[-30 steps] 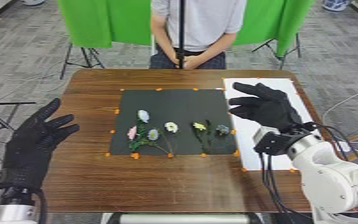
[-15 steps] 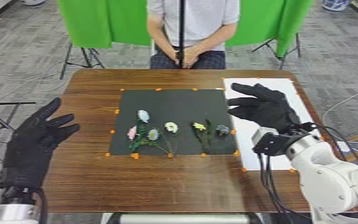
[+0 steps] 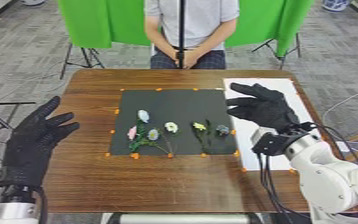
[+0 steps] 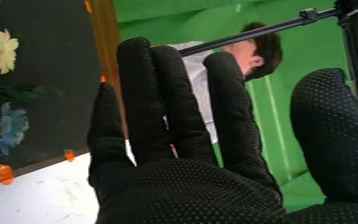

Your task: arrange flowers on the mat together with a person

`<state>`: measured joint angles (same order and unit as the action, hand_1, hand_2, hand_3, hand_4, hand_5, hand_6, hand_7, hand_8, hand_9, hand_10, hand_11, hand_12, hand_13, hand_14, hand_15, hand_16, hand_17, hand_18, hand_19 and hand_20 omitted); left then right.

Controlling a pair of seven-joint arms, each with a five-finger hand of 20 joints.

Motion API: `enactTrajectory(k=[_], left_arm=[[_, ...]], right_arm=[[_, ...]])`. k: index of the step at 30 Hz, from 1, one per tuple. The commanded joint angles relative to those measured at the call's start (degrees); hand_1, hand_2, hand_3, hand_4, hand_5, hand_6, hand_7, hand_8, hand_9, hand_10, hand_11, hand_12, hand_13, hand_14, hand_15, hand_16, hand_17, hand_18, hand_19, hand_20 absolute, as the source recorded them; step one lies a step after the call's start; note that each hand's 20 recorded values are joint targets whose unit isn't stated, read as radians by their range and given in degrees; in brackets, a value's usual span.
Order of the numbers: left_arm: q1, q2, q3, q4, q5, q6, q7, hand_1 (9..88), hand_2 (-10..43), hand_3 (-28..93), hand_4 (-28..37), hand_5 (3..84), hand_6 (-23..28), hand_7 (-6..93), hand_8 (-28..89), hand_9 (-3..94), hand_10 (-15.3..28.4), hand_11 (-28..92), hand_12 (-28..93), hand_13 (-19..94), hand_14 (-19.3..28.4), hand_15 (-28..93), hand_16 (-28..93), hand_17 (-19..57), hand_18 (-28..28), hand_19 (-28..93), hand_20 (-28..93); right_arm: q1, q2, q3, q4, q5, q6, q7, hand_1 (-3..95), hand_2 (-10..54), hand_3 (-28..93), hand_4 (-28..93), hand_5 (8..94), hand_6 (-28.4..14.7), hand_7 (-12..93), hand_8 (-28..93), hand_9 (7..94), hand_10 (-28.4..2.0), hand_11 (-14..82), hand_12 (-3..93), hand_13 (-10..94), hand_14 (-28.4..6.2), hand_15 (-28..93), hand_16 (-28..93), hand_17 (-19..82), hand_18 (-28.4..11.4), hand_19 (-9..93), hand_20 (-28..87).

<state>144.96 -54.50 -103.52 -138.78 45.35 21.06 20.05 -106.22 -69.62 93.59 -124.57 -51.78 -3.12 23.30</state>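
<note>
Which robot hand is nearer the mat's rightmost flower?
Right. The right hand is just right of the flower; the left hand is left of the mat.

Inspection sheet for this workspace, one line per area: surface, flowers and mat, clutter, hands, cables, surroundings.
Surface: brown table, with a white sheet along its right side.
Job's things: dark mat lies flat; pink flower and white flower on its left and middle, yellow flower and blue flower toward its right edge.
Clutter: nothing seen beyond orange marks around the mat.
Hands: left hand open at the table's left; right hand open over the sheet; both hold nothing.
Cables: black, hanging by the right arm.
Surroundings: green cloth, grey floor.
</note>
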Motion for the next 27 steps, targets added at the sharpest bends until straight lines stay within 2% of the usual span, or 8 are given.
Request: enactTrajectory(k=[1,4,8,18,26,27], left_arm=[[0.81,0.37,0.42,-0.33,-0.01,0.89,0.21,19.5,5.5,78,-28.3,33.8,6.1,14.8,-11,36.8,20.1,25,11,28,28.4,56,-10,-5.5,24.8,56,16],[0.71,0.32,0.30,-0.43,0.11,0.58,-0.27,19.5,5.4,78,-28.3,33.8,6.1,14.9,-11,36.8,20.1,25,11,27,28.4,56,-10,-5.9,24.7,55,16],[0.96,0.46,0.22,-0.45,-0.06,0.73,0.12,19.5,5.5,78,-28.3,33.8,6.1,14.9,-11,36.7,20.0,25,11,27,28.4,56,-10,-6.4,24.4,54,16],[0.85,0.34,-0.01,-0.58,0.14,0.66,-0.78,19.6,5.4,78,-28.3,33.8,6.1,14.9,-11,36.7,19.9,25,11,27,28.4,56,-10,-6.8,24.3,54,16],[0.69,0.47,0.09,-0.57,0.09,0.80,-0.62,19.6,5.5,78,-28.3,33.8,6.0,15.0,-11,36.7,19.9,25,11,27,28.4,56,-10,-6.8,24.3,53,16],[0.29,0.39,0.09,-0.48,0.23,0.61,-1.12,19.6,5.5,78,-28.3,33.7,6.0,15.0,-11,36.7,19.9,25,11,27,28.4,56,-10,-6.8,24.3,53,16]], right_arm=[[0.06,-0.42,-0.37,0.02,0.20,-0.77,-0.22,21.6,6.8,77,-23,54.1,-1.9,12,-11,54.4,-20.1,19.1,15.3,41,-20.5,57,8,1,-22.3,53,15],[-0.21,-0.37,-0.40,-0.14,0.21,-0.66,-0.12,21.6,6.8,77,-23,54.2,-2.0,12,-11,54.4,-20.1,19.1,15.3,41,-20.5,57,8,1,-22.3,53,15],[-0.16,-0.32,-0.44,-0.08,0.25,-0.73,-0.09,21.6,6.8,77,-23,54.1,-1.9,12,-11,54.4,-20.0,19.1,15.3,41,-20.5,57,8,1,-22.3,53,15],[-0.06,-0.11,-0.88,-0.04,0.17,-0.31,0.21,21.6,6.9,77,-23,54.2,-1.9,12,-11,54.5,-20.1,19.2,15.3,41,-20.5,57,8,1,-22.3,53,15],[-0.21,-0.03,-0.79,-0.01,0.05,-0.31,-0.07,21.6,6.9,77,-23,54.3,-1.9,12,-11,54.4,-20.1,19.2,15.3,41,-20.5,57,8,1,-22.2,53,15],[-0.35,0.06,-0.79,-0.10,0.02,-0.07,-0.20,21.6,6.9,77,-23,54.3,-1.9,12,-11,54.4,-20.1,19.1,15.3,41,-20.5,57,8,1,-22.3,53,15]])
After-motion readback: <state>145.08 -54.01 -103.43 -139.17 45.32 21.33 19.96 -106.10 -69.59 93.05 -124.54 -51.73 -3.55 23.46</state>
